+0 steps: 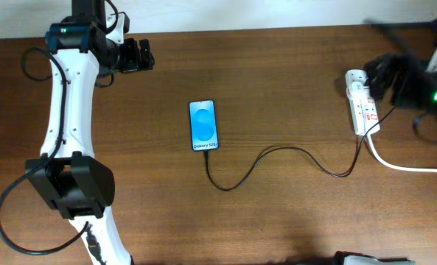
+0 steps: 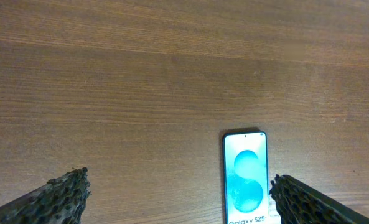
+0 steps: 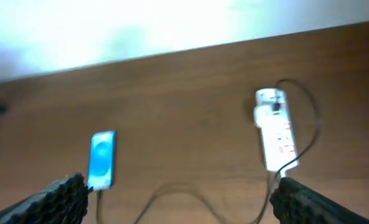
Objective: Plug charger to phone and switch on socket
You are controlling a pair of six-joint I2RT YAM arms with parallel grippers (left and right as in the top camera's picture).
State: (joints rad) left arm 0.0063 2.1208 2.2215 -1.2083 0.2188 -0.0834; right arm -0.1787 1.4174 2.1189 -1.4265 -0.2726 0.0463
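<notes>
The phone (image 1: 203, 125) lies flat mid-table with its blue screen up; it also shows in the left wrist view (image 2: 246, 180) and the right wrist view (image 3: 102, 158). The thin black charger cable (image 1: 277, 150) snakes from the phone's lower edge to the white socket strip (image 1: 364, 109); the right wrist view shows the cable (image 3: 190, 193) and the strip (image 3: 275, 127). My left gripper (image 1: 138, 55) is open and empty, at the back left, away from the phone (image 2: 181, 199). My right gripper (image 1: 380, 77), blurred, is open and empty beside the strip's far end (image 3: 178, 199).
The strip's thick white cord (image 1: 410, 166) runs off to the right edge. The left arm's base (image 1: 71, 184) stands at the front left. The table's back edge meets a white wall (image 3: 140, 25).
</notes>
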